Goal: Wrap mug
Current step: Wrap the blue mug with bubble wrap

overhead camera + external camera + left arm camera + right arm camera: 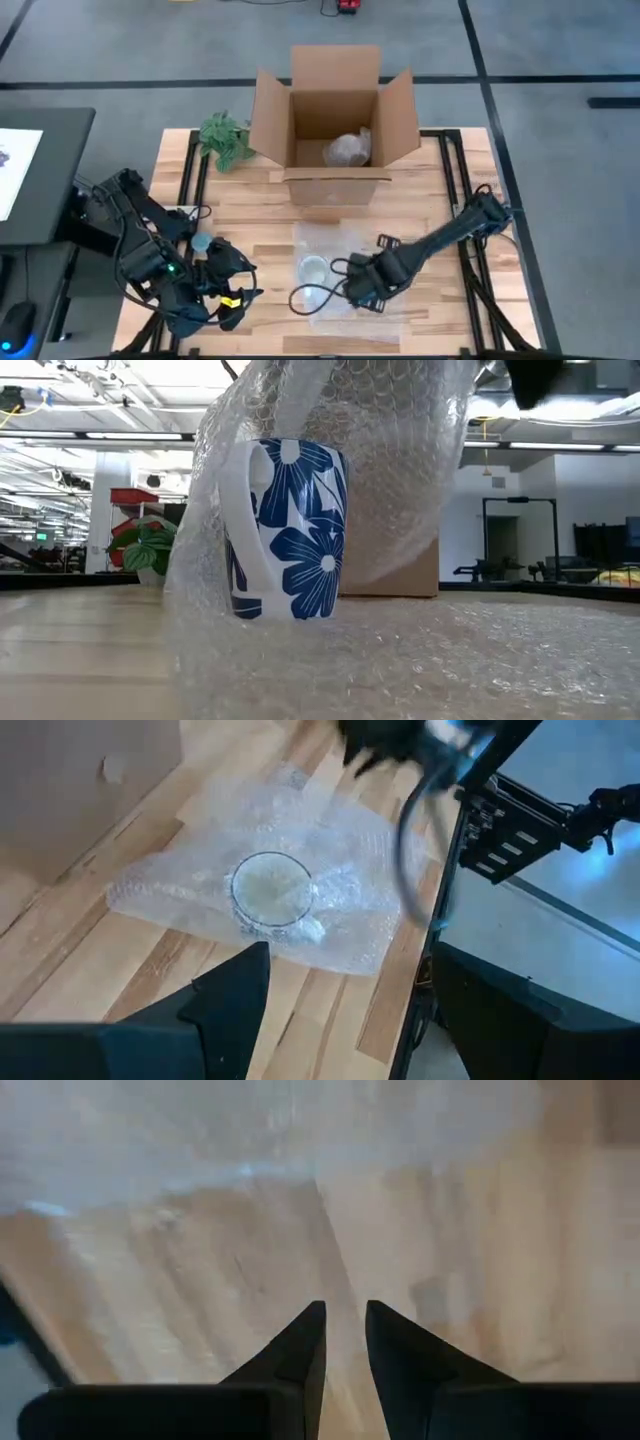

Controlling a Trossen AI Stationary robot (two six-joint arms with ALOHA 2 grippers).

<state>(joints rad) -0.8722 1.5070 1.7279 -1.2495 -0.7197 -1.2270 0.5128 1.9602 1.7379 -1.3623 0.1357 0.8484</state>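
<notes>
One mug (290,530) stands upright on the sheet of bubble wrap (335,262) at the near middle of the wooden table (270,225), right of the left arm and just left of the right arm's wrist. Seen from above it is only a pale round rim with an empty inside; the level view across the table alone shows its white body with blue flowers and its handle turned toward the left. That same low view shows part of the wrap lifted up and draped over the mug from above and behind, something the overhead picture does not make plain.

Beyond the mug, at the far middle of the table, sits an open cardboard box (335,125) with its flaps spread; inside it lies a crumpled clear bundle (348,150), perhaps more wrap. A small green plant (226,138) lies just left of the box.

The right gripper (352,290) is low over the near right part of the wrap, beside the mug. Its own wrist view shows the fingertips (308,1330) drawn narrow with a thin gap, over bare wood, with the edge of the wrap farther ahead; whether they pinch any wrap I cannot tell.

The left gripper (238,285) waits over the near left of the table, apart from the wrap, its fingers (235,995) spread wide and holding nothing. Its wrist view looks across at the mug's open top on the wrap.
</notes>
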